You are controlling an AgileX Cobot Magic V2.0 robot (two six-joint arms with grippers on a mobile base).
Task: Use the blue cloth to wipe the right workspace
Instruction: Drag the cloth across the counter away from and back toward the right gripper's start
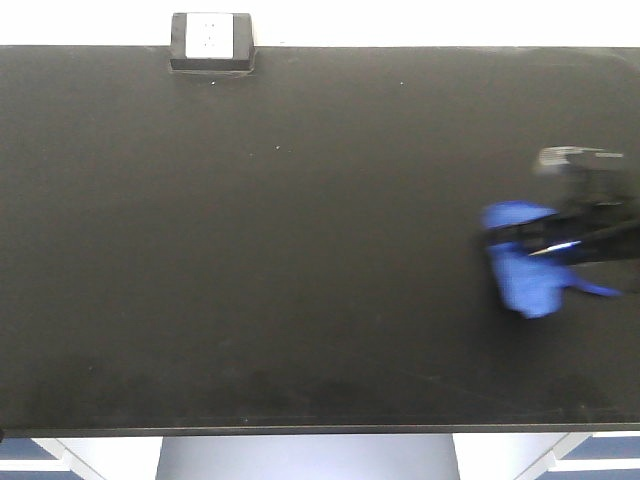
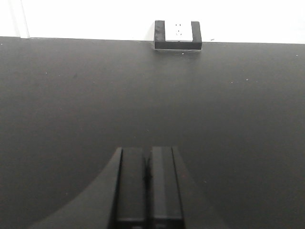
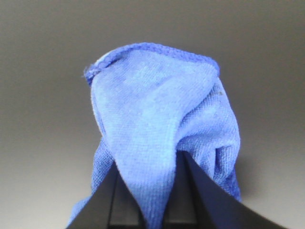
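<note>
We are pinching the blue cloth [image 1: 527, 272] in our right gripper [image 3: 147, 191] near the worktop's [image 1: 300, 250] right edge; our left gripper's [image 2: 147, 176] fingers are pressing together, holding nothing.

Blue cloth [image 3: 157, 129]: soft napped fabric, stitched hem. Right workspace [image 1: 280, 260]: matt black, smooth. Outlet box [image 1: 211, 42]: black housing, pale face.

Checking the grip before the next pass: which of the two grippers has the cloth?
The right gripper: its fingers pinch the bright blue fabric cloth. The left gripper is shut on nothing above the matte black benchtop.
</note>
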